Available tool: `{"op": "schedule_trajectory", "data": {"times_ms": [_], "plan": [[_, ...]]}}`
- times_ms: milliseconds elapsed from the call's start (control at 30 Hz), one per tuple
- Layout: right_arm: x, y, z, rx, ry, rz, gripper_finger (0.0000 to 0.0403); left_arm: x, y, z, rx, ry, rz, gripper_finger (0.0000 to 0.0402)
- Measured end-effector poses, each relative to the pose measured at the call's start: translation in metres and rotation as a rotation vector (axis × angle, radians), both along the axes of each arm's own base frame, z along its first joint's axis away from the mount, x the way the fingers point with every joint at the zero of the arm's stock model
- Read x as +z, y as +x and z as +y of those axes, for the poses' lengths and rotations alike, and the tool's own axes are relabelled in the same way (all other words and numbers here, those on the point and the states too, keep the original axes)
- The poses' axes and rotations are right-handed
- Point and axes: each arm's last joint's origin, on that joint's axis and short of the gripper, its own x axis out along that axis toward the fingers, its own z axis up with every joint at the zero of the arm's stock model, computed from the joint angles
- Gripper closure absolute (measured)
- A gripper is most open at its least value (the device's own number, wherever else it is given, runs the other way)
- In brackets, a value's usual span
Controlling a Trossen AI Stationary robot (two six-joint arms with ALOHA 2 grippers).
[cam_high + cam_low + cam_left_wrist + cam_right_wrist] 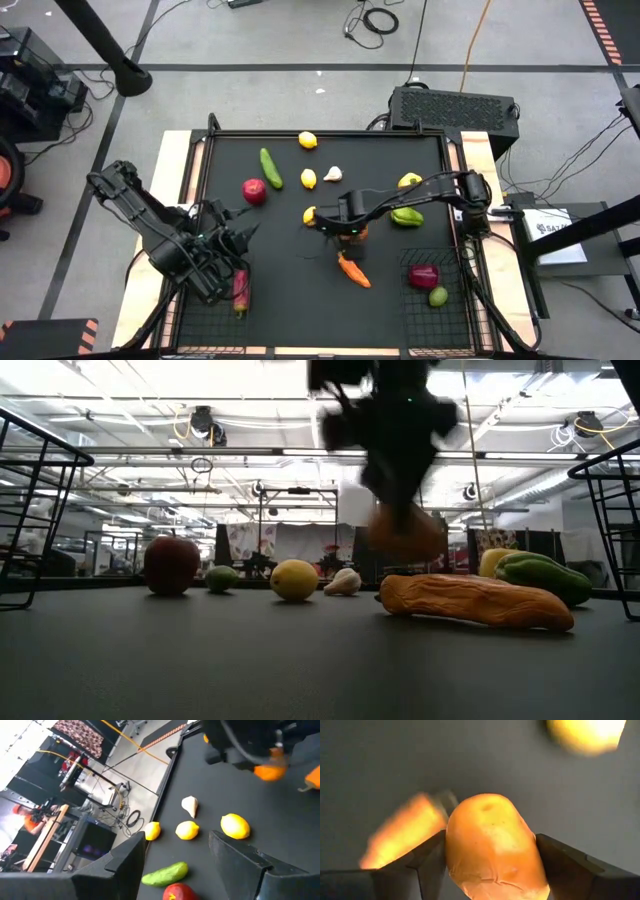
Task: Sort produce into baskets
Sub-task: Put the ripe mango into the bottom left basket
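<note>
Grey floor (300, 40) with dark tape lines surrounds the desk (290, 300); cables (375, 18) and a black box (455, 105) lie behind it.

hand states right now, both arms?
Left hand: open, empty, above the left basket.
Right hand: closed on an orange carrot, mid-table.

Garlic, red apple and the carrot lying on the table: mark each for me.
Garlic (333, 175), high view, middle of the white bulb.
Red apple (254, 191), high view, centre of its top.
Carrot lying on the table (353, 270), high view, middle of its length.
</note>
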Motion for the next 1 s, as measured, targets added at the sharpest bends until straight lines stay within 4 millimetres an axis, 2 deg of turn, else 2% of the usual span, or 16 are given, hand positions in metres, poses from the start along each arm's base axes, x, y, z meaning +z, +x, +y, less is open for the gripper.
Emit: {"op": "schedule_trajectory", "data": {"times_ms": [200,300,467,667,767,1000], "plan": [[0.043,0.046,0.023,-0.004,0.097,-0.524,0.0136,0.001,-0.009,-0.008,-0.047,-0.018,0.002,0.0175],[0.059,0.06,0.038,0.011,0.146,-0.764,0.0136,0.003,-0.014,-0.009,-0.057,-0.029,-0.01,0.0175],[0.084,0.07,0.062,0.042,0.198,-1.055,0.0136,0.01,-0.022,-0.001,-0.064,0.023,-0.025,0.0175],[0.098,0.07,0.08,0.002,0.157,-1.214,0.0136,0.026,-0.035,0.014,-0.077,0.099,-0.08,0.0176],[0.092,0.078,0.083,-0.066,0.134,-1.284,0.0136,0.033,-0.042,0.022,-0.086,0.096,-0.087,0.0175],[0.035,0.111,0.09,-0.093,0.171,-1.378,0.0135,0.042,-0.053,0.034,-0.052,-0.009,-0.18,0.0175]]}}
